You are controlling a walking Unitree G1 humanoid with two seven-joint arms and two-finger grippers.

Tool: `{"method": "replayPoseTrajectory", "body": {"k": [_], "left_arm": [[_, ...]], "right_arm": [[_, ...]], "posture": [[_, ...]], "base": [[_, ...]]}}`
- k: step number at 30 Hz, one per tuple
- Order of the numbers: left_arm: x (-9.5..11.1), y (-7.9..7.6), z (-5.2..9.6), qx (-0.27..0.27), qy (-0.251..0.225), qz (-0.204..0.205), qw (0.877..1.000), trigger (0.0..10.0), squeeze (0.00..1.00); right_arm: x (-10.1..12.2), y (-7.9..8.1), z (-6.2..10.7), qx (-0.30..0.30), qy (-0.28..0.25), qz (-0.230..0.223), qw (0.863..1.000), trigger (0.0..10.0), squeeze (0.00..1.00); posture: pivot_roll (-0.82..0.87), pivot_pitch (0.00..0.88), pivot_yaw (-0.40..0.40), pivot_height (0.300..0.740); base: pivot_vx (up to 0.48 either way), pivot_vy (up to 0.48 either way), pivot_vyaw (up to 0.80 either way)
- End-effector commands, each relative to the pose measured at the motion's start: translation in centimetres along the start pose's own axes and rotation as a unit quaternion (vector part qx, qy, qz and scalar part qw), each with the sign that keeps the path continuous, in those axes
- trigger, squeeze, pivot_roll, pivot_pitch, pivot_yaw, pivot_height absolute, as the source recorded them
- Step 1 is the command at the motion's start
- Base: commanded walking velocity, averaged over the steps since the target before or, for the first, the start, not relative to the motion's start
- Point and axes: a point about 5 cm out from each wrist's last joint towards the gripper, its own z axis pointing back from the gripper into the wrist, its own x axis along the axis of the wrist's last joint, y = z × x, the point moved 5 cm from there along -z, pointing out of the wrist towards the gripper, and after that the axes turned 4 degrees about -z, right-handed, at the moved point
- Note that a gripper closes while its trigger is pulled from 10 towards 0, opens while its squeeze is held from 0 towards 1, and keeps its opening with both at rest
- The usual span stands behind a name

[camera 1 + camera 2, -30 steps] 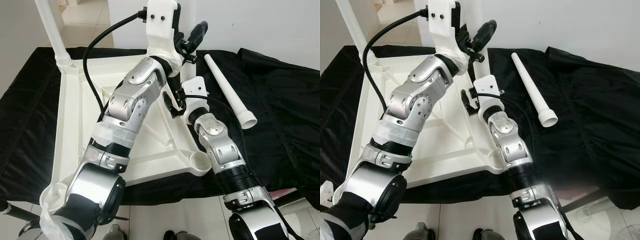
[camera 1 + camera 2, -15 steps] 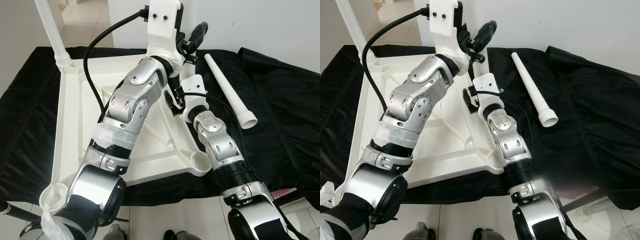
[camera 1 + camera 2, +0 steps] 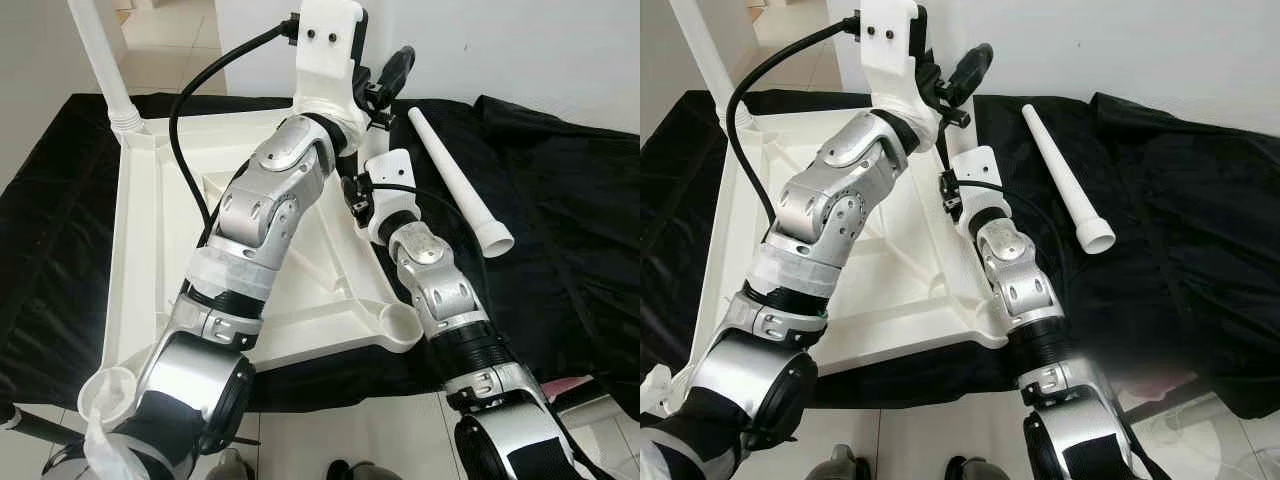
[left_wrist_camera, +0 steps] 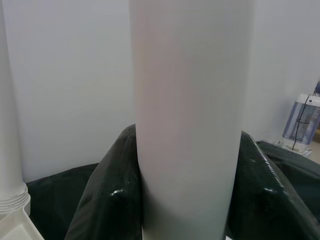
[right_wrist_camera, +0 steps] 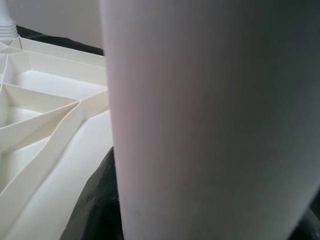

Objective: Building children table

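- A white plastic tabletop (image 3: 150,250) is seen lying upside down on a black cloth (image 3: 560,200) spread over a table, its ribbed underside facing up.
- An upright white leg (image 4: 187,115) is held beside the right edge of the tabletop, close to the white wall (image 3: 1140,50); much of it is hidden behind the arms in the head views.
- The left gripper (image 4: 187,200) is raised at that leg, and its two black fingers (image 4: 107,195) are seen pressed against either side of the leg, so the jaws are clamped on it.
- The right gripper (image 3: 360,195) is placed lower on the same leg, beside the tabletop's right edge; in its wrist view the leg (image 5: 210,120) is seen very close, with a dark finger (image 5: 95,205) touching its side, so these jaws are closed around it too.
- Another white leg (image 3: 105,65) is already fitted upright in the far left corner of the tabletop.
- A third leg (image 3: 458,180) is left lying loose on the cloth, to the right of the tabletop and apart from it, its wider end pointing toward the robot.
- Two empty round sockets are seen at the near corners, one on the left (image 3: 105,390) and one on the right (image 3: 395,325).
- A small appliance (image 4: 302,120) is visible by the wall.
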Motion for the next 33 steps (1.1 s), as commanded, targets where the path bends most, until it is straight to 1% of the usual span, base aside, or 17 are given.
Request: {"method": "replayPoseTrajectory", "body": {"k": [1, 2, 3, 7, 10, 11, 12, 13, 14, 17, 19, 22, 24, 27, 31, 32, 33], "left_arm": [[0.5, -1.4, -0.1, -0.024, -0.009, 0.000, 1.000, 10.0, 0.00], [0.5, -1.5, -0.1, -0.026, -0.009, 0.003, 1.000, 10.0, 0.15], [0.4, -1.5, -0.1, -0.027, -0.009, 0.009, 1.000, 10.0, 1.00], [0.4, -1.5, -0.1, -0.029, -0.009, 0.015, 0.999, 10.0, 1.00], [0.4, -1.5, 0.0, -0.030, -0.008, 0.012, 0.999, 10.0, 1.00], [0.3, -1.5, 0.0, -0.031, -0.006, 0.006, 0.999, 10.0, 0.87], [0.3, -1.4, 0.0, -0.032, -0.006, 0.000, 0.999, 10.0, 0.87], [0.4, -1.3, 0.0, -0.030, -0.006, -0.003, 1.000, 10.0, 0.10], [0.4, -1.0, 0.1, -0.026, -0.008, -0.002, 1.000, 10.0, 0.00], [0.5, -0.4, 0.3, -0.016, -0.011, 0.002, 1.000, 10.0, 0.00], [0.7, 0.4, 0.4, -0.002, -0.014, 0.009, 1.000, 10.0, 0.00], [0.8, 1.9, 0.9, 0.024, -0.022, 0.004, 0.999, 10.0, 0.00], [0.8, 2.5, 1.1, 0.034, -0.022, 0.005, 0.999, 10.0, 0.00], [0.7, 3.7, 1.9, 0.053, -0.024, 0.000, 0.998, 10.0, 0.00], [0.6, 4.3, 2.3, 0.061, -0.023, 0.000, 0.998, 10.0, 0.00], [0.3, 4.9, 3.0, 0.067, -0.022, -0.017, 0.997, 10.0, 0.00], [0.1, 5.3, 3.4, 0.072, -0.019, -0.022, 0.997, 10.0, 0.00]], "right_arm": [[-0.1, -0.3, -0.1, -0.011, 0.006, -0.013, 1.000, 0.0, 0.00], [0.0, -0.4, -0.2, -0.016, 0.006, -0.017, 1.000, 2.0, 0.00], [0.1, -0.6, -0.2, -0.022, 0.004, -0.023, 0.999, 10.0, 0.00], [0.2, -0.9, -0.3, -0.035, 0.003, -0.035, 0.999, 10.0, 0.00], [0.2, -1.1, -0.3, -0.039, 0.002, -0.039, 0.998, 10.0, 0.00], [0.2, -1.2, -0.3, -0.041, 0.002, -0.041, 0.998, 10.0, 0.00], [0.2, -1.3, -0.4, -0.044, 0.002, -0.043, 0.998, 10.0, 0.00], [0.1, -1.4, -0.3, -0.047, 0.003, -0.048, 0.998, 10.0, 0.00], [0.1, -1.7, -0.3, -0.054, 0.002, -0.053, 0.997, 10.0, 0.00], [0.1, -2.2, -0.2, -0.068, 0.000, -0.061, 0.996, 10.0, 0.00], [0.1, -2.7, -0.1, -0.079, -0.002, -0.069, 0.994, 10.0, 0.00], [0.2, -3.5, 0.1, -0.095, -0.010, -0.073, 0.993, 10.0, 0.00], [0.2, -3.8, 0.3, -0.102, -0.013, -0.076, 0.992, 10.0, 0.00], [0.3, -4.3, 0.6, -0.112, -0.021, -0.082, 0.990, 10.0, 0.00], [0.2, -4.5, 0.9, -0.117, -0.025, -0.085, 0.989, 10.0, 0.00], [0.2, -4.7, 1.2, -0.121, -0.030, -0.090, 0.988, 10.0, 0.00], [0.3, -4.7, 1.3, -0.124, -0.034, -0.090, 0.988, 10.0, 0.00]], "posture": [[-0.05, 0.082, -0.017, 0.740], [-0.05, 0.081, -0.017, 0.740], [-0.05, 0.078, -0.017, 0.740], [-0.05, 0.073, -0.016, 0.740], [-0.05, 0.072, -0.016, 0.740], [-0.05, 0.072, -0.016, 0.740], [-0.05, 0.071, -0.016, 0.740], [-0.05, 0.071, -0.016, 0.740], [-0.04, 0.070, -0.015, 0.740], [-0.04, 0.071, -0.015, 0.740], [-0.04, 0.071, -0.015, 0.740], [-0.04, 0.072, -0.015, 0.740], [-0.04, 0.072, -0.015, 0.740], [-0.04, 0.074, -0.016, 0.740], [-0.04, 0.075, -0.018, 0.740], [-0.04, 0.078, -0.019, 0.740], [-0.04, 0.081, -0.020, 0.740]], "base": [[0.000, 0.000, 0.00], [0.000, 0.000, 0.00], [0.000, 0.000, 0.00], [0.000, 0.000, 0.00], [0.000, 0.000, 0.00], [0.000, 0.000, 0.00], [0.000, 0.000, 0.00], [0.000, 0.000, 0.00], [0.000, 0.000, 0.00], [0.000, 0.000, 0.00], [0.000, 0.000, 0.00], [0.000, 0.000, 0.00], [0.000, 0.000, 0.00], [0.000, 0.000, 0.00], [0.000, 0.000, 0.00], [0.000, 0.000, 0.00], [0.000, 0.000, 0.00]]}}
